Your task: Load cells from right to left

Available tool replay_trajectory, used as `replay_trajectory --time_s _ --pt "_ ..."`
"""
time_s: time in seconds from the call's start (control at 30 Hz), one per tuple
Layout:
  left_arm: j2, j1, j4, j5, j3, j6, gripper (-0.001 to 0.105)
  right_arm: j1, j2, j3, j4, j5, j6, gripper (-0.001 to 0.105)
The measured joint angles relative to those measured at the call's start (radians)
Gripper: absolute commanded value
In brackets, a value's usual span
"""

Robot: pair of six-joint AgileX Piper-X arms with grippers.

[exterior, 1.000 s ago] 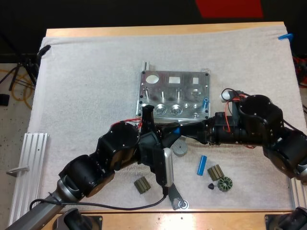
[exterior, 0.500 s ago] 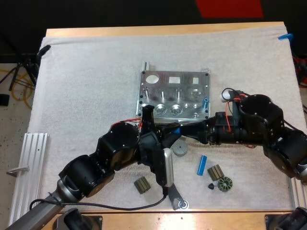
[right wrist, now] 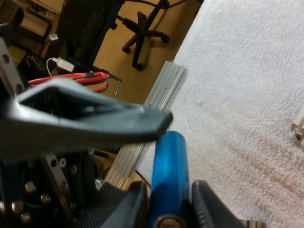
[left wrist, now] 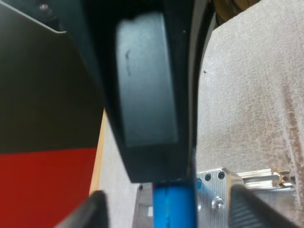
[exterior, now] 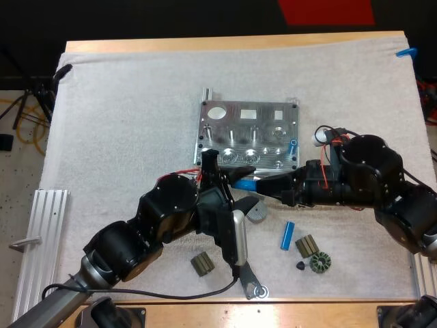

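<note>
One blue cell (exterior: 292, 145) is loaded in the fixture (exterior: 218, 130), a second cell (right wrist: 168, 175) is gripped by the right hand (exterior: 258, 183) beside the wide-open left hand (exterior: 229, 167), a third cell (exterior: 287, 234) is left.

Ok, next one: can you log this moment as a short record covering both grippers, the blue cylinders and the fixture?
right gripper: shut on a blue cylinder
left gripper: open, its fingers on either side of that cylinder and clear of it
fixture: flat on the mat
second cylinder: upright at the fixture's right end
third cylinder: lying loose on the mat beside the dark parts
stage: held cylinder not yet in the fixture
</note>
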Motion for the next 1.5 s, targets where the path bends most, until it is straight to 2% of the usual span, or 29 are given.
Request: replay_trajectory --time_s 0.13,0.3,0.53,0.77,0.97,1.2,1.33,1.5 --pt "0.000 0.000 0.000 -0.060 -0.005 -0.103 0.065 0.000 0.000 0.000 0.000 0.000 -0.043 0.014" --pt "-0.025 0.000 0.002 -0.092 -0.026 -0.227 0.065 0.000 0.000 0.000 0.000 0.000 -0.122 0.014" --pt "-0.159 0.000 0.018 -0.124 -0.035 -0.423 0.065 0.000 0.000 0.000 0.033 0.021 -0.198 0.014" --pt "-0.267 0.000 0.170 -0.179 -0.037 -0.617 0.065 0.000 0.000 0.000 0.040 0.021 -0.227 0.014" --pt "-0.304 0.000 0.290 -0.193 -0.037 -0.748 0.065 0.000 0.000 0.000 0.043 0.041 -0.227 0.014" --pt "-0.304 0.000 0.399 -0.194 -0.037 -0.824 0.065 0.000 0.000 0.000 0.090 0.049 -0.249 0.014" --pt "-0.304 0.000 0.460 -0.194 -0.037 -0.839 0.065 0.000 0.000 0.000 0.164 0.083 -0.307 0.014" --pt "-0.304 0.000 0.525 -0.194 -0.037 -0.953 0.065 0.000 0.000 -0.013 0.222 0.124 -0.369 0.014"
